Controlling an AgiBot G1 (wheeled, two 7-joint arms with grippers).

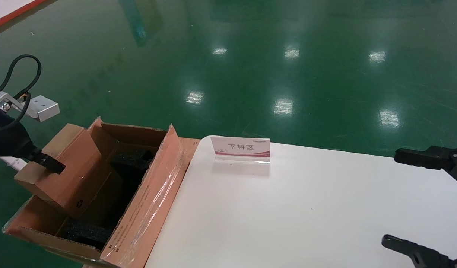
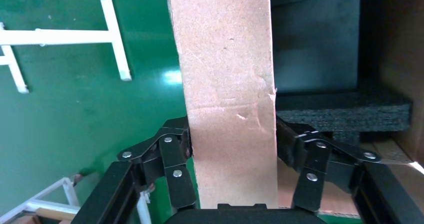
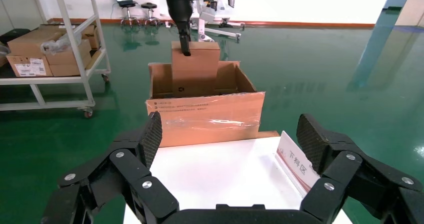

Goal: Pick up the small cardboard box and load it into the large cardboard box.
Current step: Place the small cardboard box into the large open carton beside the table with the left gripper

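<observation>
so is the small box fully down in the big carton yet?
No. The small cardboard box sits partly inside the large cardboard box, top above its flaps, left gripper clamping it.

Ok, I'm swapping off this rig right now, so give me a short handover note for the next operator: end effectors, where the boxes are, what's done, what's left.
Left end effector: shut on the small cardboard box, holding it partly lowered into the large cardboard box.
Right end effector: open, empty, parked over the white table at the robot's right.
Large cardboard box: off the table's left end, flaps up, black foam blocks inside.
Done: small box picked up and brought into the carton's opening.
Left: lower it fully, release, withdraw the left arm.
Also on the table: a small sign stand.
</observation>
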